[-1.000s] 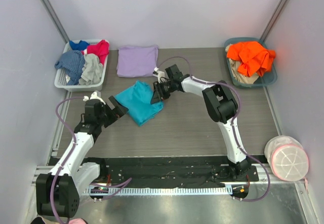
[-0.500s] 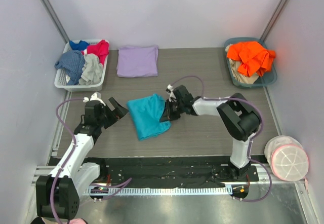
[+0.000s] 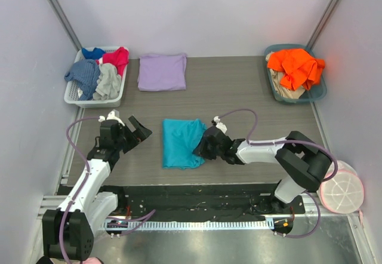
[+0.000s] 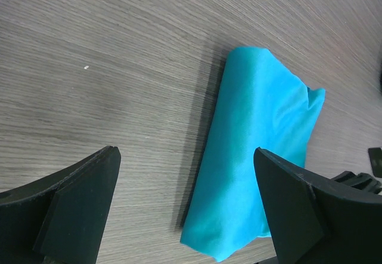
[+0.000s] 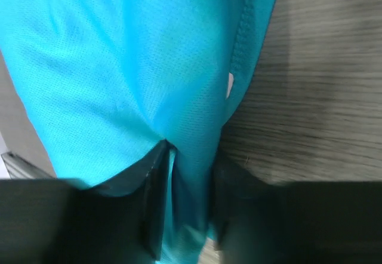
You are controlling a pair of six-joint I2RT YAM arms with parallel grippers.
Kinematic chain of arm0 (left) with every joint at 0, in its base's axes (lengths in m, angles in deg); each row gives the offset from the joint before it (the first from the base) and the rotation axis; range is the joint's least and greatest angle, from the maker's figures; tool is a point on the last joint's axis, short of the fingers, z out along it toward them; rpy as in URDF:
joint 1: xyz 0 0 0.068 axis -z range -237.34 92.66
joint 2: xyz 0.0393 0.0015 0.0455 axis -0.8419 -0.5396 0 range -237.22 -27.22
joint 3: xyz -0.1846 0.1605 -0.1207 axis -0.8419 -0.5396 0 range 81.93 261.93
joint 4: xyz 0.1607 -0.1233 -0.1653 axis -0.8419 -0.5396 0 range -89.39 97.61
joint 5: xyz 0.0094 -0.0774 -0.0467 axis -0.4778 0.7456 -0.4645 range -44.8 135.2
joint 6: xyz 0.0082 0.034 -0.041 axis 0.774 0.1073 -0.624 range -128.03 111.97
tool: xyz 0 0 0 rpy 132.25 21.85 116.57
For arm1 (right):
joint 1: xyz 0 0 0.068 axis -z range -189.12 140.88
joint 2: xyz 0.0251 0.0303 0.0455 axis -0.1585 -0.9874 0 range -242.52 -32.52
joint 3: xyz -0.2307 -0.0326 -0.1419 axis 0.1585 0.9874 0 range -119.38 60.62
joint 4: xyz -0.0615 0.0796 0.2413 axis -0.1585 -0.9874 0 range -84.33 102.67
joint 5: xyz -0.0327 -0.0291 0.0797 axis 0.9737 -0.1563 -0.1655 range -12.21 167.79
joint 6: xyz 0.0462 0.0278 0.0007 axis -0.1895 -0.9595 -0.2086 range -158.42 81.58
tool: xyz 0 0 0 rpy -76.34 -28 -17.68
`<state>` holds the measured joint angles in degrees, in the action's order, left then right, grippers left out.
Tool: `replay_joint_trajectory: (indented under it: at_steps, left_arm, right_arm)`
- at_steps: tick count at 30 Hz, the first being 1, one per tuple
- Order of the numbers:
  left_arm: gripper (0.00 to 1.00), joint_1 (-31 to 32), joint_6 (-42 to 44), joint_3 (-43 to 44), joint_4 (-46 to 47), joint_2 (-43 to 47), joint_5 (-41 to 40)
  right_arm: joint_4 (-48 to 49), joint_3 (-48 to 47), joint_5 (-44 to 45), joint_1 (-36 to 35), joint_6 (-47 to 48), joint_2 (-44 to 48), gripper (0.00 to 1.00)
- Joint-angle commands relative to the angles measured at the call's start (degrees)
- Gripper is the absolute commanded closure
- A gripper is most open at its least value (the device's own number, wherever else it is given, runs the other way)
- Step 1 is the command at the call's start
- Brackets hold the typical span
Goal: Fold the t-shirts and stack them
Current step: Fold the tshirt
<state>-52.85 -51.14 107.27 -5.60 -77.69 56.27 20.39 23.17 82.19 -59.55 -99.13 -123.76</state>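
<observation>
The teal t-shirt [image 3: 181,143] lies folded into a rough rectangle on the grey wood-grain table [image 3: 239,97], near the middle and a little toward the near edge; the lavender t-shirt [image 3: 162,71] lies folded flat at the far side of the table, well apart from the teal one and just right of a white basket [image 3: 89,103] that holds red, blue and grey garments; the right claw [image 3: 202,147] sits low at the right edge of the teal t-shirt, its arm stretched across the table from the right; in the right wrist view the right claw [image 5: 179,174] is nearly closed, with a ridge of the teal t-shirt [image 5: 119,67] pinched between its dark fingers [image 5: 149,210], and a hemmed edge of the cloth runs beside bare table on the right; the left claw [image 3: 138,129] hovers to the left of the teal t-shirt, apart from it, its fingers spread wide and holding nothing; the left wrist view shows the left claw [image 4: 185,156] open to its full spread above the table, with the teal t-shirt [image 4: 262,114] lying as a long folded strip ahead of it; at the far right corner a teal bin [image 3: 322,91] holds an orange garment [image 3: 295,66].
</observation>
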Motion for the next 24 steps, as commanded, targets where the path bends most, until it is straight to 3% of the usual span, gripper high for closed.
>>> replay_joint_trajectory:
  at_steps: [1, 4, 12, 19, 24]
  left_arm:
    - [0.00, 0.17, 0.05, 0.06, 0.03, 0.56, 1.67]
    - [0.00, 0.17, 0.22, -0.12, 0.29, 0.12, 2.02]
    - [0.00, 0.25, 0.57, -0.38, 1.08, -0.76, 3.43]
    - [0.00, 0.43, -0.21, -0.73, 0.03, 2.40, 5.10]
    - [0.03, 3.85, -4.34, -3.19, -2.24, 8.80, 5.72]
  right_arm:
    - [-5.17, 1.94, 9.83, -0.37, -4.07, 2.81, 0.41]
    - [-8.94, 1.77, 11.15, -0.37, -2.76, 7.10, 0.25]
    - [-17.13, 0.10, 16.69, 0.07, 4.44, 17.06, 0.15]
    - [-16.08, -3.76, 8.63, 10.41, 17.10, 11.53, 0.13]
    - [-14.67, -12.19, 2.82, 18.52, 26.23, 5.03, 0.13]
